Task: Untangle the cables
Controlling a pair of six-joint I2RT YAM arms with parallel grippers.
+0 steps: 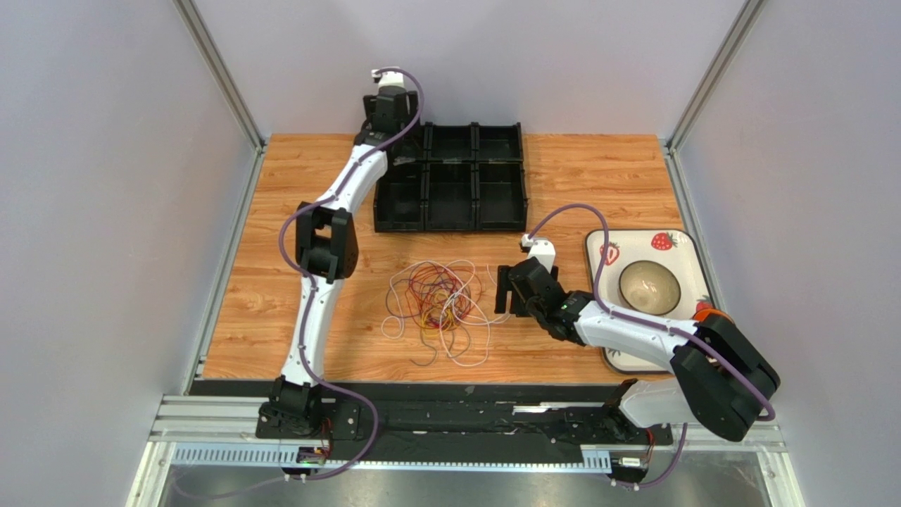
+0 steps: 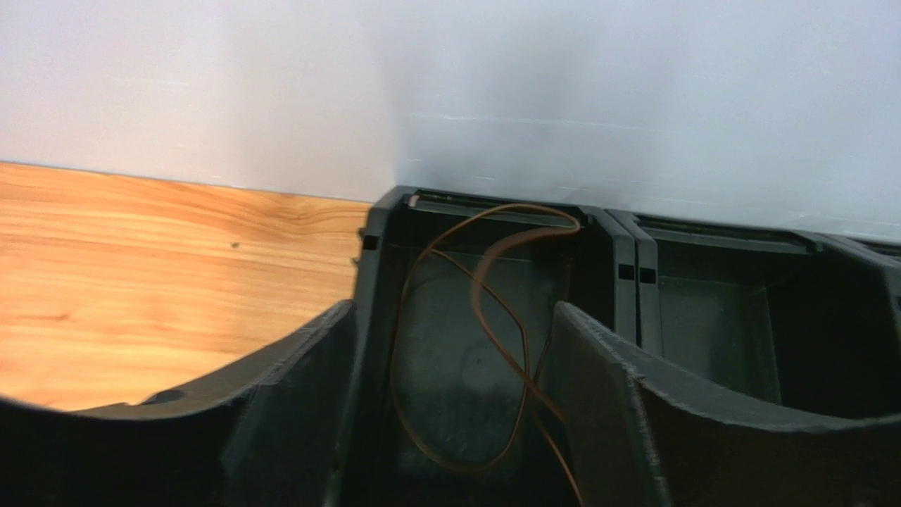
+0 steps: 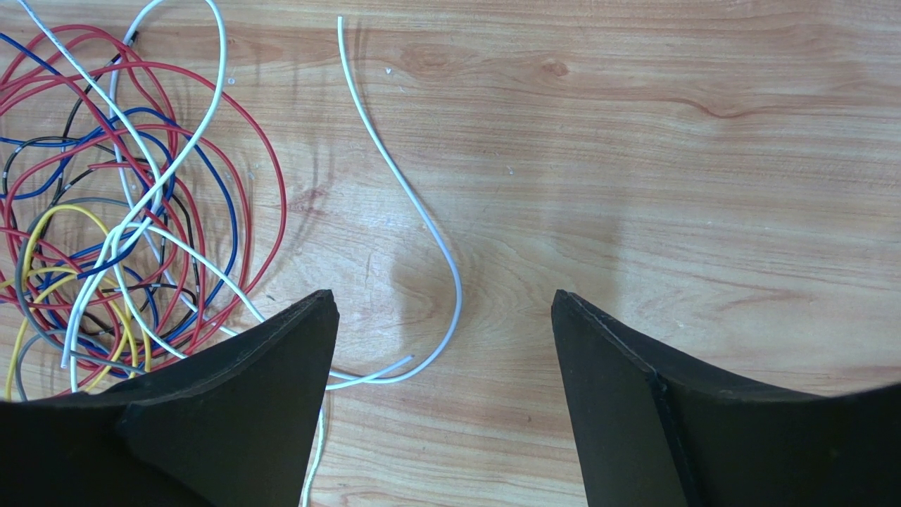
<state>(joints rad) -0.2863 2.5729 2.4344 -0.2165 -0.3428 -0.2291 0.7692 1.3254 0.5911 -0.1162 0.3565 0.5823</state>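
Top external view shows a wooden table (image 1: 592,180) that fills the middle of the frame. A black tray (image 1: 473,158) with six compartments stands at the upper middle, and a square plate (image 1: 635,245) with strawberry pictures lies at the right edge and carries a bowl (image 1: 648,286). The cables (image 1: 439,301) lie in one tangled heap at the centre of the frame, below the tray. The right gripper (image 3: 444,298) hangs just right of this heap with its fingers wide apart and grips nothing; one white cable (image 3: 423,217) curves on the wood between them. The left gripper (image 2: 453,312) is over the upper left compartment, spread wide and empty, and a thin brown cable (image 2: 475,285) lies looped inside that compartment.
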